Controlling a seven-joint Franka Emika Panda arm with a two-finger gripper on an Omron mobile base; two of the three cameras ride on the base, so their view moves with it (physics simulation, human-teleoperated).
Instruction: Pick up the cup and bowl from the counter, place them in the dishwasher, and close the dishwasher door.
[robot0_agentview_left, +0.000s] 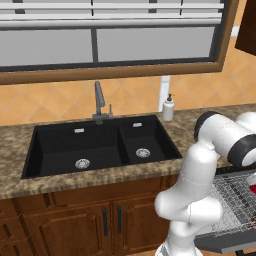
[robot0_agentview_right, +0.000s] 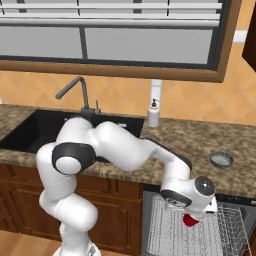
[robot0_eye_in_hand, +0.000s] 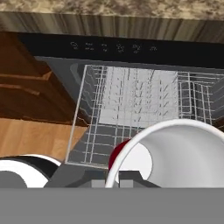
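Warm orange tiles and brown cabinets surround the scene. Over the rack of the open dishwasher (robot0_agentview_right: 200, 235) the pincer (robot0_agentview_right: 192, 216) is clamped on the rim of the cup (robot0_eye_in_hand: 175, 153), red outside and white inside. It looks stiff, light and smooth, so I judge it slippery and breakable. Beyond the dishwasher, the bowl (robot0_agentview_right: 221, 159) waits on the tabletop (robot0_agentview_right: 200, 140); its thin rim seems the best hold. Control panel icons are unreadable.

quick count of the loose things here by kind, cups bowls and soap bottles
cup: 1, red outside and white inside, in the gripper above the dishwasher rack
bowl: 1, on the counter
soap bottle: 1, to the right of the sink
total: 3
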